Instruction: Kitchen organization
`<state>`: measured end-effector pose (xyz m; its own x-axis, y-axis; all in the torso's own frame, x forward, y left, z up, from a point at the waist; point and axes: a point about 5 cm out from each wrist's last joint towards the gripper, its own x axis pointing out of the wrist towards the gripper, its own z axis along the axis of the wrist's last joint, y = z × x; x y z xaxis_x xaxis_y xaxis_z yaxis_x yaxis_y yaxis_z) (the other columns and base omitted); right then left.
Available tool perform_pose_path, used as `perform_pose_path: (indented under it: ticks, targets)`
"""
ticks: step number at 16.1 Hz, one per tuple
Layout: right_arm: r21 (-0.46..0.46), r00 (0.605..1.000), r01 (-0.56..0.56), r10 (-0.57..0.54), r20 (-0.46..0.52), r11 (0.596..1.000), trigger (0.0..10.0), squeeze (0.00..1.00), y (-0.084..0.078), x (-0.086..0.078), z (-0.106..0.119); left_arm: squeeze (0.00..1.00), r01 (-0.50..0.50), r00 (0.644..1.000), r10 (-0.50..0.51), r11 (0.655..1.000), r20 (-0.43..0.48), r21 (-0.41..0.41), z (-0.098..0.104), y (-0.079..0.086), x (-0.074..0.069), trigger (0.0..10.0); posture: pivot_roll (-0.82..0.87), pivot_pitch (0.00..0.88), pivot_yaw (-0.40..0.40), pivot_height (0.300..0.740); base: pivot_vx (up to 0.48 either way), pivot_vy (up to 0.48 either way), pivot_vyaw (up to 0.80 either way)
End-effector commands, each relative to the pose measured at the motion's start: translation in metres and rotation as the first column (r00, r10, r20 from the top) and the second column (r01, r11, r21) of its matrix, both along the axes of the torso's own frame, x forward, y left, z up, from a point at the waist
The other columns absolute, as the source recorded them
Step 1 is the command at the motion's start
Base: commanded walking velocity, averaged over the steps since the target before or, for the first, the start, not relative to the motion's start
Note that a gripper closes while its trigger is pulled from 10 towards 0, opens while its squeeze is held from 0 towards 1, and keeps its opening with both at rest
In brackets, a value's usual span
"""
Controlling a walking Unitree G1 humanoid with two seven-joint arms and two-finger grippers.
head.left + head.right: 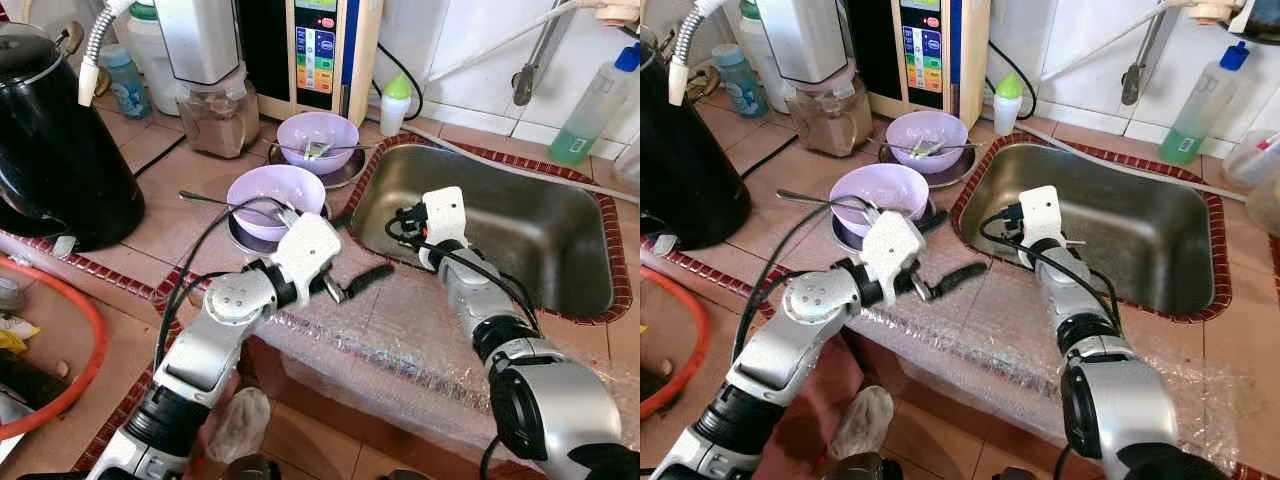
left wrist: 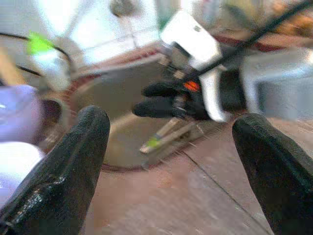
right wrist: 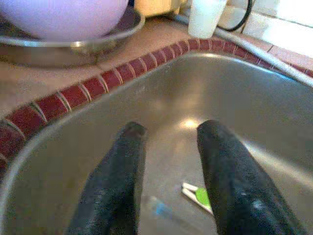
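Two purple bowls sit on metal plates left of the steel sink (image 1: 560,250): the near bowl (image 1: 272,190) with a utensil across it, the far bowl (image 1: 317,135) with utensils inside. My left gripper (image 1: 368,243) hovers open over the counter beside the sink's left rim, with nothing between its fingers. My right gripper (image 3: 168,161) reaches down into the sink's left end, its fingers slightly apart and holding nothing. Below it on the sink floor lies a small white and green utensil (image 3: 195,195).
A black kettle (image 1: 55,140) stands at the left, with a blender jar (image 1: 215,110) and a microwave oven (image 1: 315,50) behind the bowls. A small green-capped bottle (image 1: 397,103) and a green soap bottle (image 1: 590,110) line the back. Bubble wrap (image 1: 400,330) covers the counter's front edge.
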<state>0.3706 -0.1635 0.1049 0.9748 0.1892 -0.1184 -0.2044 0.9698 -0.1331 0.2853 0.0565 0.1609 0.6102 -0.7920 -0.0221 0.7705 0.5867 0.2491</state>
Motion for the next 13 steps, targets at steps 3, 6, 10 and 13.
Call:
perform_pose_path:
  ticks: [3,6,10,13]
  targets:
    - [0.047,0.988,-0.004,-0.003,0.152,0.999,10.0,1.0,0.0,0.0,0.019,1.0,-0.259,0.943,0.293,0.943,0.156,-0.207,0.035,0.026,0.012,10.0,0.06,0.022,0.007,0.74,0.0,0.0,0.0]
    - [0.036,0.977,-0.033,0.025,0.211,0.999,10.0,1.0,0.001,-0.009,0.019,1.0,-0.421,0.858,0.496,0.829,0.135,-0.367,0.041,0.049,0.009,10.0,0.06,0.015,-0.003,0.74,0.0,0.0,0.0]
    - [0.031,0.961,-0.081,0.07,0.267,0.996,10.0,1.0,0.006,-0.022,0.019,1.0,-0.596,0.715,0.689,0.69,0.118,-0.411,0.037,0.079,0.0,10.0,0.06,0.015,-0.013,0.74,0.0,0.0,0.0]
    - [-0.016,0.948,-0.13,0.129,0.29,0.991,10.0,1.0,0.012,-0.037,0.017,0.73,-0.697,0.602,0.793,0.579,0.092,-0.423,0.033,0.103,-0.007,10.0,0.06,0.017,-0.016,0.74,0.0,0.0,0.8]
